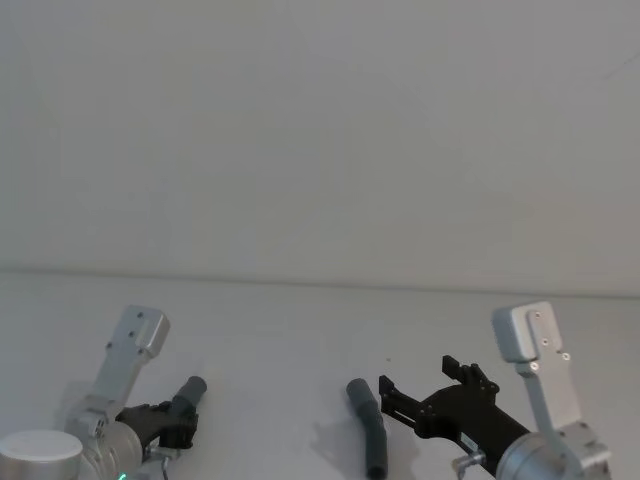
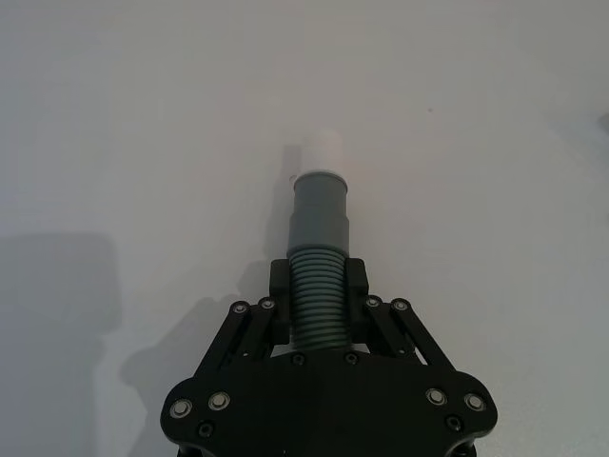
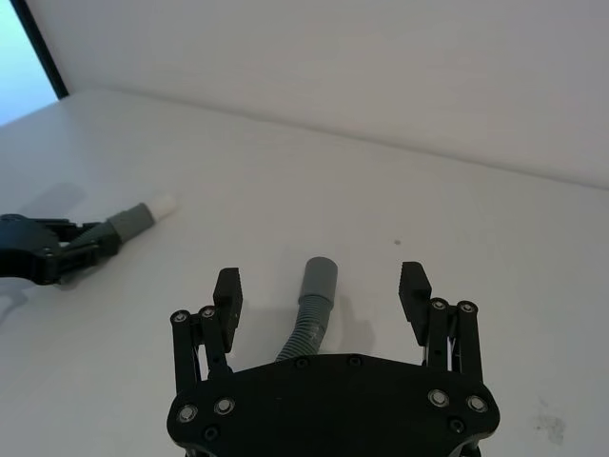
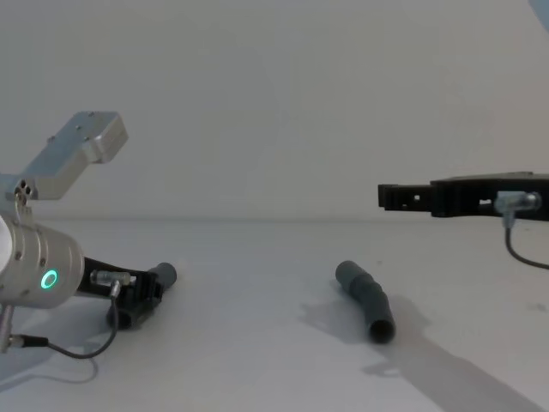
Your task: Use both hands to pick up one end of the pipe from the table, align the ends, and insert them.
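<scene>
In the head view, the left gripper (image 1: 168, 422) sits low at the near left of the white counter (image 1: 300, 330). Its fingers pinch the held pipe piece (image 1: 187, 395), whose free end points away. The loose pipe piece (image 1: 368, 425) lies bent on the counter near the middle. Just to its right is the right gripper (image 1: 418, 374), fingers spread and pointing left.

In the left wrist view, the left gripper's (image 2: 319, 284) fingers (image 2: 282, 282) press on the ribbed body of the held pipe piece (image 2: 319, 319) from both sides. Its smooth grey cuff (image 2: 320, 211) sticks out past them and ends in a narrower white tip (image 2: 322, 152).

In the right wrist view, the right gripper's fingers (image 3: 228, 288) stand wide apart and grip nothing. The loose pipe piece (image 3: 306, 328) lies on the counter beyond them, and its plain cuff (image 3: 319, 278) shows in the gap. Farther off, the left gripper (image 3: 100, 243) holds its piece with the white tip (image 3: 164, 204) pointing outward.

In the chest view, the left gripper (image 4: 137, 300) is low over the counter at the left. The end of the held pipe piece (image 4: 163, 275) points away along the counter. The right gripper (image 4: 384, 196) hangs level, well above the counter. The loose pipe piece (image 4: 364, 300) rests below it and a little to its left, apart from it.
</scene>
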